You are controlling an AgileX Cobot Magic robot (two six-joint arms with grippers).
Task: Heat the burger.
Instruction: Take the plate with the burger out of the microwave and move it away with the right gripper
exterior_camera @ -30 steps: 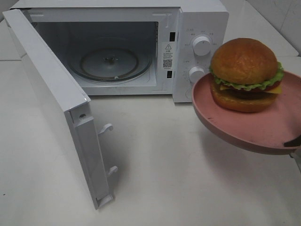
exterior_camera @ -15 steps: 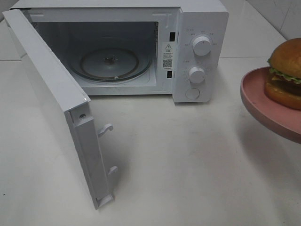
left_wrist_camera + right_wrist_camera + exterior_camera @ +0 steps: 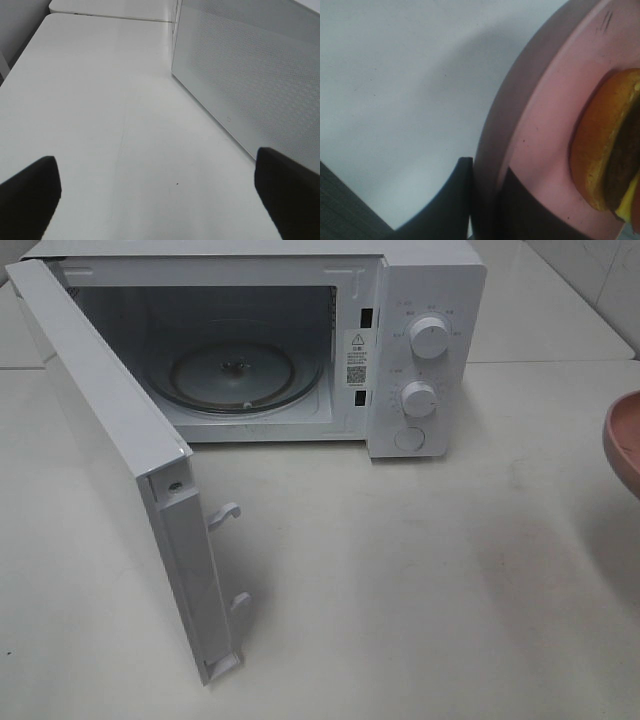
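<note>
White tabletop [image 3: 420, 580] bearing microwave [image 3: 400, 300], door [image 3: 120, 460] standing open | left gripper [image 3: 157, 187] hanging spread, empty | right gripper [image 3: 487, 200] clamping pink plate [image 3: 545, 125] rim, burger [image 3: 605, 150] riding on it at scene's right edge | risk: plate tilting, burger sliding off.

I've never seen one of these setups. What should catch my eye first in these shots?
First, the white microwave at the back of the table, its door swung wide open toward the left and the glass turntable bare inside. Then the pink plate: only its edge peeks in at the far right, but up close the right pincer is clamped on its rim with the burger riding on it.
</note>
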